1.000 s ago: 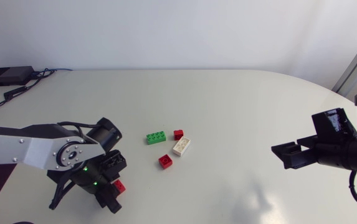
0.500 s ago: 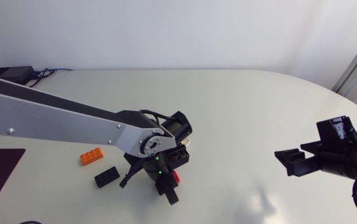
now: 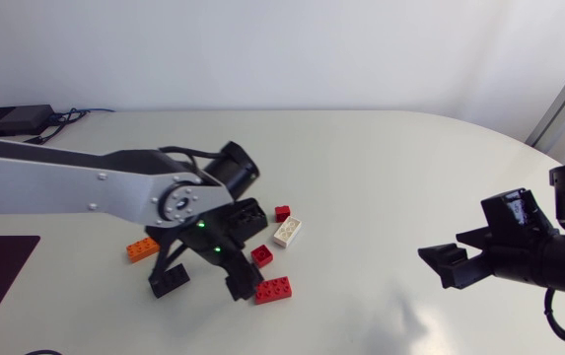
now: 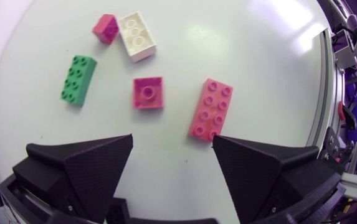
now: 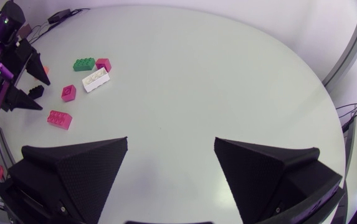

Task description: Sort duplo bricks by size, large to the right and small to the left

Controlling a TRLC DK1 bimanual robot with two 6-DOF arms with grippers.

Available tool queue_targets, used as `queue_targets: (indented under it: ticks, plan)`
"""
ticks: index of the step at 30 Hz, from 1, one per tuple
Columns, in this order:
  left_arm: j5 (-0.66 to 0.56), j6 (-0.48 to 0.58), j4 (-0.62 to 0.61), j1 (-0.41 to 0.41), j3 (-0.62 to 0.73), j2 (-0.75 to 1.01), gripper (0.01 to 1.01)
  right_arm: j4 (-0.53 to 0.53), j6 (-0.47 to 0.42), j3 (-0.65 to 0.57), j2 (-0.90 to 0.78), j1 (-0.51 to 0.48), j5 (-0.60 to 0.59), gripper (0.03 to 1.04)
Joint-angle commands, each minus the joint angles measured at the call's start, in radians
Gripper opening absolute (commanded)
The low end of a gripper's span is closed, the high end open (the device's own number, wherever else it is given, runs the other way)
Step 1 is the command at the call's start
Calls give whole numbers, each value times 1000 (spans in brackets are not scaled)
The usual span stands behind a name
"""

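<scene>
My left claw (image 4: 172, 142) hangs spread wide over the worktop (image 4: 262, 62), nothing between its fingers. Just ahead of one fingertip lies the large red brick (image 4: 210, 109), a two-by-four, so near the tip that I cannot tell if they touch. A little farther ahead, opposite the gap, sits a small red square brick (image 4: 147, 93), and off to the other side a green brick (image 4: 78, 79), longer than the square one. Beyond those, a white brick (image 4: 136, 36) lies just beside a second small red brick (image 4: 105, 28). From the head view, my left claw (image 3: 201, 288) is low over the worktop (image 3: 381, 177), arm stretched in from the left, the large red brick (image 3: 274, 289) by its inner finger and the small red square brick (image 3: 261, 255) just above that. An orange brick (image 3: 143, 248) lies beside the arm's wrist, and a black brick (image 3: 172, 279) sits right at the outer fingertip; contact there I cannot judge. My right claw (image 3: 445, 264) is over on the right, well apart from all the bricks, and its fingers stand apart too, with only bare worktop (image 5: 228, 74) ahead of the right claw (image 5: 171, 146) in its own wrist view. Far across, the whole cluster shows: green brick (image 5: 83, 63), white brick (image 5: 95, 80) and large red brick (image 5: 60, 119).
</scene>
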State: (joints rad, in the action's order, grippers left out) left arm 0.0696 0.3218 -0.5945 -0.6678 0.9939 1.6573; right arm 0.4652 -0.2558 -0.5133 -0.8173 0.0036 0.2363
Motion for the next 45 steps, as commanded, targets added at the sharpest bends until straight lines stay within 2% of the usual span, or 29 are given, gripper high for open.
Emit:
queue_targets:
  ticks: [1, 6, 9, 13, 15, 17, 19, 23, 26, 29, 33, 35, 42, 45]
  plan:
    - [-25, 60, -24, 83, -98, -79, 989, -11, -19, -19, -31, 16, 3, 1002]
    - [-44, 166, -27, 261, -216, -126, 982, -53, -20, -8, -74, 45, 3, 1002]
    - [-86, 200, 4, 300, -273, -126, 970, -65, -20, -11, -94, 61, 3, 1002]
    - [-100, 215, 50, 303, -319, -114, 931, -68, -22, -17, -106, 76, 3, 1002]
    - [-119, 215, 70, 304, -324, -85, 830, -68, -23, -21, -108, 78, 1, 1002]
    - [-119, 227, 105, 320, -327, -56, 580, -66, -26, -22, -106, 79, 1, 1002]
    - [-122, 237, 148, 338, -324, -34, 280, -60, -28, -21, -102, 79, 1, 1000]
    - [-122, 255, 196, 321, -334, -25, 244, -30, -40, -40, -108, 78, 3, 998]
    - [-122, 244, 205, 277, -340, -105, 231, 21, -48, -96, -158, 79, 14, 984]
    - [-119, 234, 208, 217, -333, -211, 231, 81, -37, -171, -240, 52, 130, 889]
    - [-97, 209, 206, 142, -284, -269, 233, 155, 3, -272, -361, 16, 304, 843]
    - [-91, 198, 208, 112, -256, -272, 234, 182, 27, -318, -414, 21, 368, 843]
    - [-85, 128, 364, 0, -207, -263, 249, 236, 89, -461, -605, 73, 572, 843]
    - [-85, 114, 407, -70, -196, -245, 249, 236, 107, -510, -686, 101, 610, 841]
